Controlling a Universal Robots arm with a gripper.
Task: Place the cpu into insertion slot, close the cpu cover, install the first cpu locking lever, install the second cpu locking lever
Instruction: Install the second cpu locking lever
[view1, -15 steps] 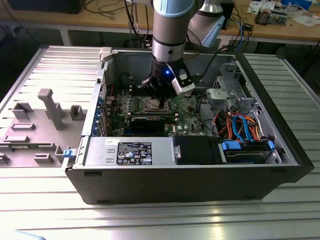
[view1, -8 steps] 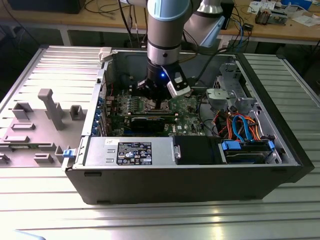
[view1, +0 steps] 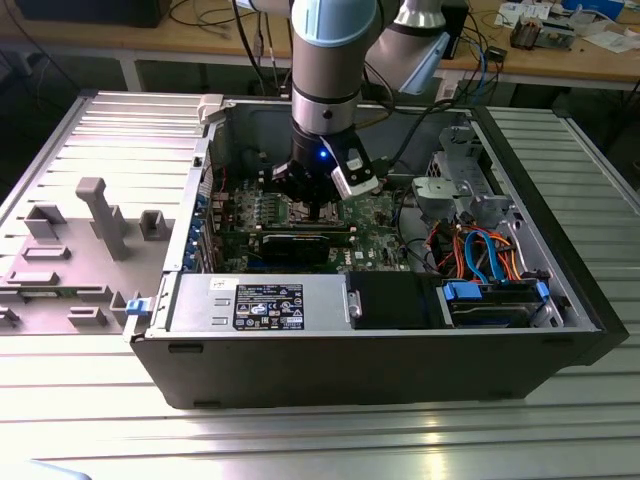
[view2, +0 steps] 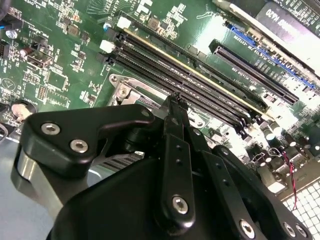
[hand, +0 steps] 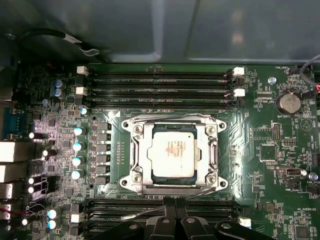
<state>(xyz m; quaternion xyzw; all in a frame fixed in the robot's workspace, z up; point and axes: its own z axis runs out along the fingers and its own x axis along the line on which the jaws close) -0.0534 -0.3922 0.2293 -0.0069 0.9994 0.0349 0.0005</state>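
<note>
In the first wrist view the cpu (hand: 173, 152), silver-topped, lies flat in the insertion slot (hand: 125, 183) on the green motherboard (hand: 260, 150). The cpu cover (hand: 138, 150) is down around it as a silvery frame. One thin wire lever (hand: 170, 116) runs along the far side of the socket. Another wire lever (hand: 145, 212) curves along the near side up to my fingertips. My gripper (hand: 173, 206) sits at that near edge, fingers pressed together. The second wrist view has the gripper (view2: 175, 100) shut, tips right beside the socket's metal corner (view2: 125, 91). In the exterior view the gripper (view1: 318, 205) hangs low inside the computer case.
Long black memory slots (hand: 157, 82) flank the socket on both sides, and card slots (view2: 250, 65) lie beyond. The case holds a power supply (view1: 260, 305), a drive cage (view1: 465, 185) and coloured cables (view1: 480, 250). A grey fixture plate (view1: 80, 250) lies at the exterior view's left.
</note>
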